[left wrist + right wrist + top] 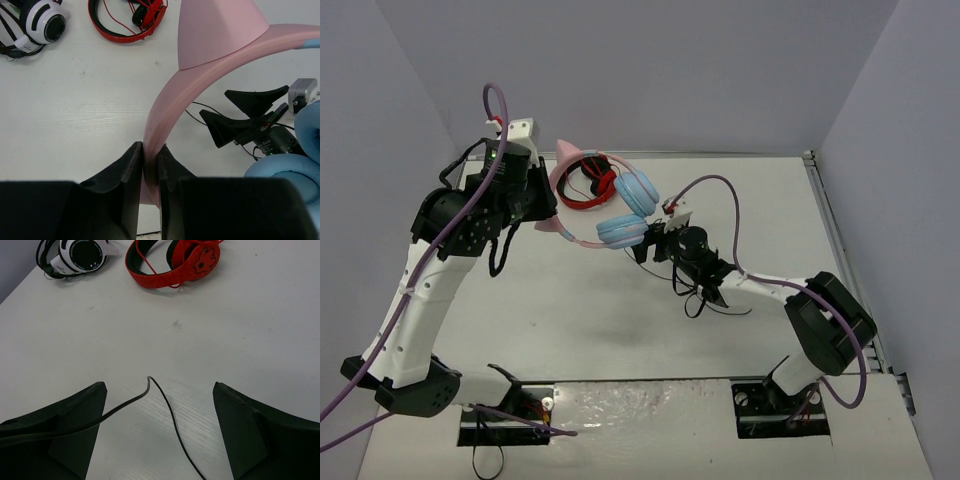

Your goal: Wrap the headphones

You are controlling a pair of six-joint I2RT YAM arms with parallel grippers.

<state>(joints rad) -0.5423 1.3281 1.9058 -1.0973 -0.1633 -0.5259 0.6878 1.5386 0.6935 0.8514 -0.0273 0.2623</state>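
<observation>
The left gripper (150,147) is clenched on the pink headband (167,95) of the headphones (636,191), at 11 o'clock of the table (570,320). The right gripper (160,386), at 4 o'clock from the ear cups (620,231), is released, and the black cable (171,416) runs between its fingers.

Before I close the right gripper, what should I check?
1. Left gripper shut on the pink headband: ok.
2. Right gripper open: ok.
3. Black cable between its jaws: ok.
4. Cable level with the jaws: cannot tell.
5. Red-and-black headphones apart from the cable: ok.
6. Cable wound round the headband: not ok, no turns visible.
</observation>
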